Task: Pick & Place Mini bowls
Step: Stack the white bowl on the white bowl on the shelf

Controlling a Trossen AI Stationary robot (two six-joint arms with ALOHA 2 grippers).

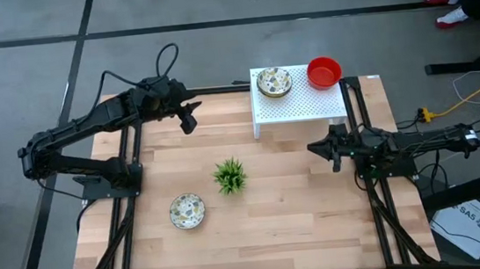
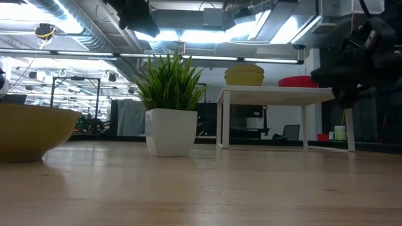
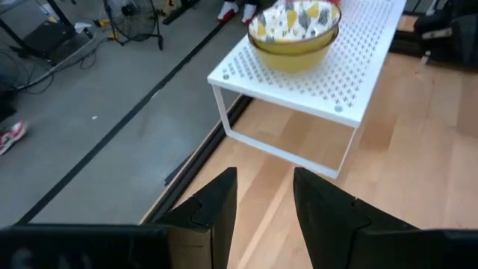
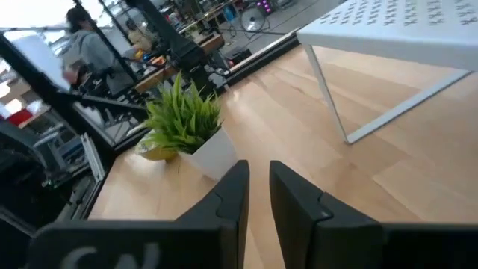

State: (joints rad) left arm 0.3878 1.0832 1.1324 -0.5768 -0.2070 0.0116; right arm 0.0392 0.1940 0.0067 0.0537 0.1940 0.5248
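Left gripper [image 1: 189,120]: raised above the far left part of the wooden table [image 1: 258,230], holding nothing, fingers [image 3: 216,213] parted by a narrow gap with bare table showing between them. Ahead of it stands the white perforated shelf [image 1: 299,107].

Right gripper [image 1: 334,152]: over the right side of the table, just in front of the shelf's near edge, holding nothing, fingers [image 4: 231,198] a slim gap apart. It points toward the table's middle.

Speckled bowl on shelf [image 1: 274,82]: cream-white inside with a multicolour pattern, yellow outside in the left wrist view [image 3: 293,33]. It sits on the shelf's left part, directly ahead of the left gripper and well apart from it.

Red bowl [image 1: 323,72]: plain glossy red, on the shelf beside the speckled one, behind the right gripper.

Speckled bowl on table [image 1: 186,211]: rests on the bare table, near-left, well apart from both grippers, and just left of the plant as seen from above.

Small green plant [image 1: 230,176]: spiky leaves in a white pot [image 2: 169,132], upright at the table's middle, ahead of the right gripper.

Person [image 4: 86,48]: seen beyond the table in the right wrist view.
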